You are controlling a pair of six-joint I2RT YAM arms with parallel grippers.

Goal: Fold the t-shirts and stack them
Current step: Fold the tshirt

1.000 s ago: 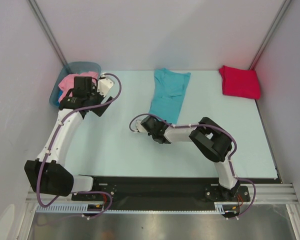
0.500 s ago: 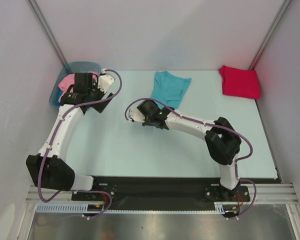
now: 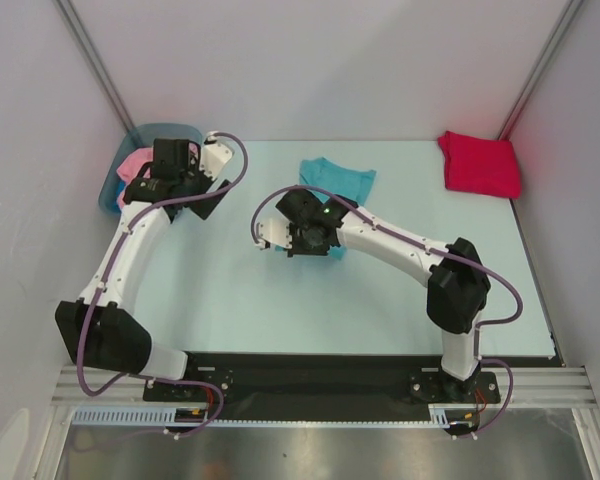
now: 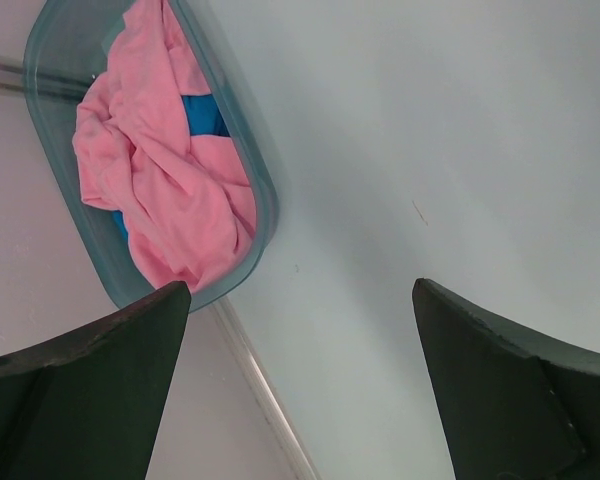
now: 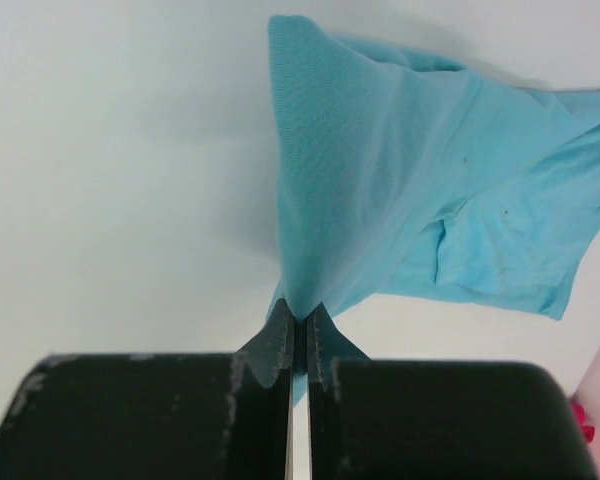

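Observation:
The turquoise t-shirt (image 3: 338, 176) (image 5: 410, 200) lies at the table's far middle, its near part lifted and held up off the table. My right gripper (image 3: 320, 222) (image 5: 301, 312) is shut on that lifted edge, and the cloth hangs taut from its fingertips. A crimson red t-shirt (image 3: 478, 164) sits folded at the far right corner. The pink t-shirt (image 3: 135, 163) (image 4: 170, 190) is bunched in the grey-blue tub (image 3: 110, 195) (image 4: 265, 215) at the far left. My left gripper (image 3: 172, 168) (image 4: 301, 285) hovers beside the tub, open and holding nothing.
A bit of blue cloth (image 4: 202, 115) shows under the pink shirt in the tub. White walls close the table in on the left, far and right sides. A metal rail (image 4: 255, 380) runs along the table's left edge.
My right arm has lifted the turquoise shirt's near edge off the table, so the shirt looks much shorter. The left gripper has shifted slightly toward the tub, still open.

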